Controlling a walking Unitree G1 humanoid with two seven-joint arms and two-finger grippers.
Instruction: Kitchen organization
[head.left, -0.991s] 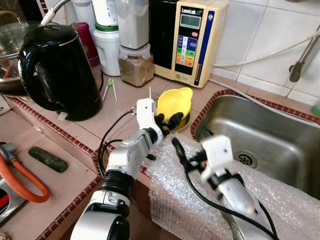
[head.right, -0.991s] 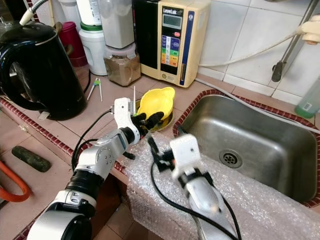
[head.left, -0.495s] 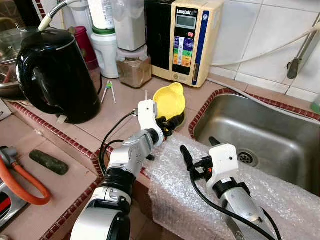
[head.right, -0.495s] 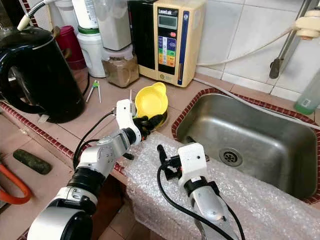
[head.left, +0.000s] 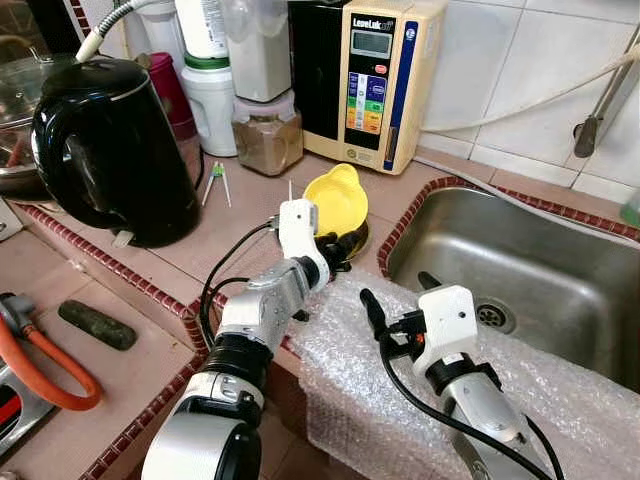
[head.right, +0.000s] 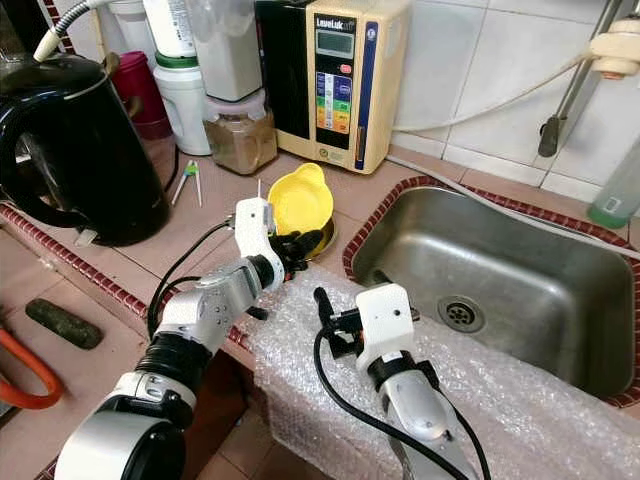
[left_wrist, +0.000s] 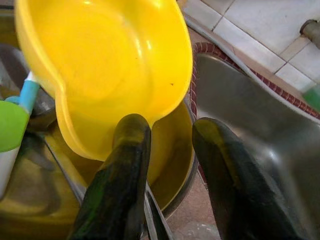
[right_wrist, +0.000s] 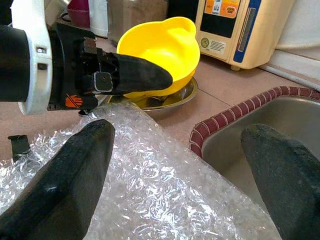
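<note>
A black kettle (head.left: 115, 145) is being kept on the tiled counter (head.left: 250, 215) beside a beige water purifier (head.left: 385, 80); bubble wrap (head.left: 350, 390) is being draped over the counter edge near the steel sink (head.left: 520, 270).

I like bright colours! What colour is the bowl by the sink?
The bowl is yellow, clearest in the left wrist view.

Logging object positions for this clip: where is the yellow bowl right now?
The yellow bowl sits tilted in a metal dish on the counter, left of the sink, at the left gripper.
</note>
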